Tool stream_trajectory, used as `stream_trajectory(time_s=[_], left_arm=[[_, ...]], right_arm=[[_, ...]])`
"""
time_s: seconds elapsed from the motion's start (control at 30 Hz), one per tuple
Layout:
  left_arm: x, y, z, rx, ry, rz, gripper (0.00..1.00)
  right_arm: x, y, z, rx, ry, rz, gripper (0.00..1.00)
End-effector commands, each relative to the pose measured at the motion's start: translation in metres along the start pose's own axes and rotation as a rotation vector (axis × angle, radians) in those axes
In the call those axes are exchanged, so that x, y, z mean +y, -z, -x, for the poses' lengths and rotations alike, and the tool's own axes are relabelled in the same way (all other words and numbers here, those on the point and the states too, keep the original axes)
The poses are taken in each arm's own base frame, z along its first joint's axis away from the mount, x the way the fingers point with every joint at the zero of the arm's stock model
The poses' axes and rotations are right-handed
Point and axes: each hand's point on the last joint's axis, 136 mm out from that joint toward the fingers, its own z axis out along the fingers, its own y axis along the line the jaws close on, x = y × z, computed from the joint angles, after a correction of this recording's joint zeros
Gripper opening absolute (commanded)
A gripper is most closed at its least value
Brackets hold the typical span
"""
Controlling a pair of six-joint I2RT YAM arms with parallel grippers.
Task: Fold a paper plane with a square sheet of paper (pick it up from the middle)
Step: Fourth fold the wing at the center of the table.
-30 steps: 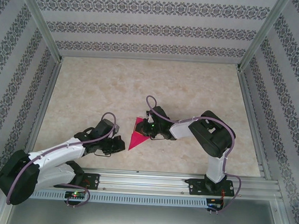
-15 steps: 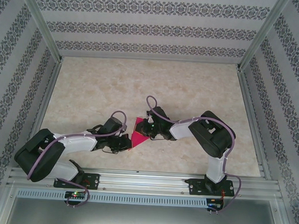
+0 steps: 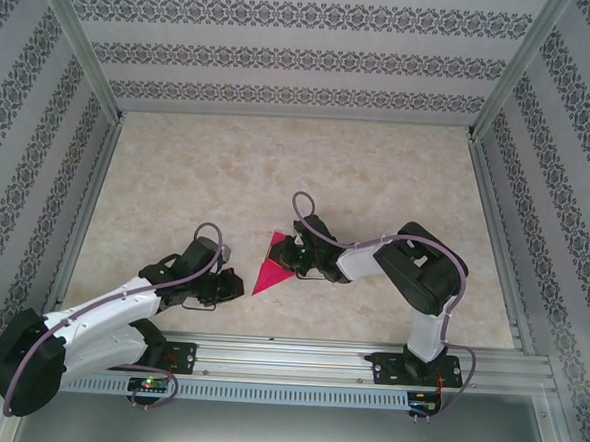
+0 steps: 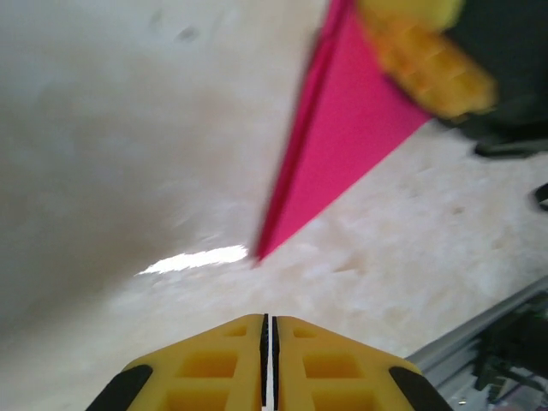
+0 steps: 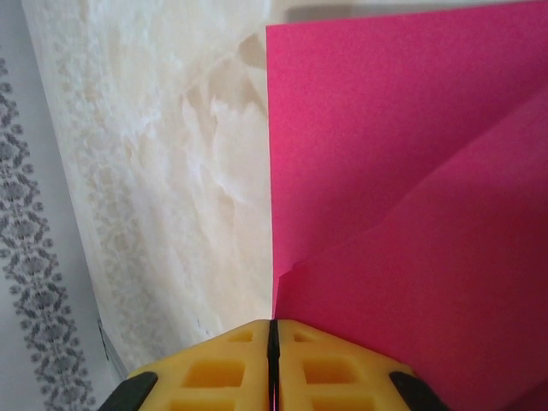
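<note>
The table holds the folded pink sheet midway between the arms. The right gripper has its jaws pressed together at the sheet's left edge (pinching or just pressing, unclear). The left gripper, closed and empty, sits near the tip. A sideways drag could skew the crease. The right wrist view shows a fold line lost from overhead

Beige marbled tabletop; pale walls with dark floral stripe bands; aluminium corner posts; even light.
</note>
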Motion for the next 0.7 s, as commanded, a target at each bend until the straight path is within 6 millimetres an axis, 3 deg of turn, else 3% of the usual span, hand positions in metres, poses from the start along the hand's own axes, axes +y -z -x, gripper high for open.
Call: stream_trajectory(time_s=[0.0, 0.07, 0.2, 0.47, 0.57, 0.67], left_arm=[[-0.042, 0.000, 0.025, -0.044, -0.068, -0.083, 0.10], [-0.058, -0.010, 0.036, -0.041, -0.077, -0.115, 0.08], [-0.060, -0.037, 0.047, -0.029, -0.064, -0.114, 0.04], [-0.017, -0.077, 0.044, -0.003, -0.016, 0.028, 0.02], [0.005, -0.089, 0.033, 0.048, 0.009, 0.105, 0.00], [0.033, -0.088, 0.020, 0.066, 0.055, 0.190, 0.00]], right_arm=[[-0.092, 0.004, -0.022, -0.043, -0.163, -0.287, 0.12], [-0.089, 0.000, -0.025, -0.054, -0.166, -0.263, 0.12], [-0.087, -0.004, -0.027, -0.045, -0.171, -0.247, 0.12], [-0.078, -0.002, -0.025, -0.037, -0.144, -0.232, 0.12], [-0.068, 0.004, -0.019, -0.043, -0.100, -0.218, 0.12], [-0.054, 0.018, -0.004, -0.061, -0.019, -0.233, 0.14]])
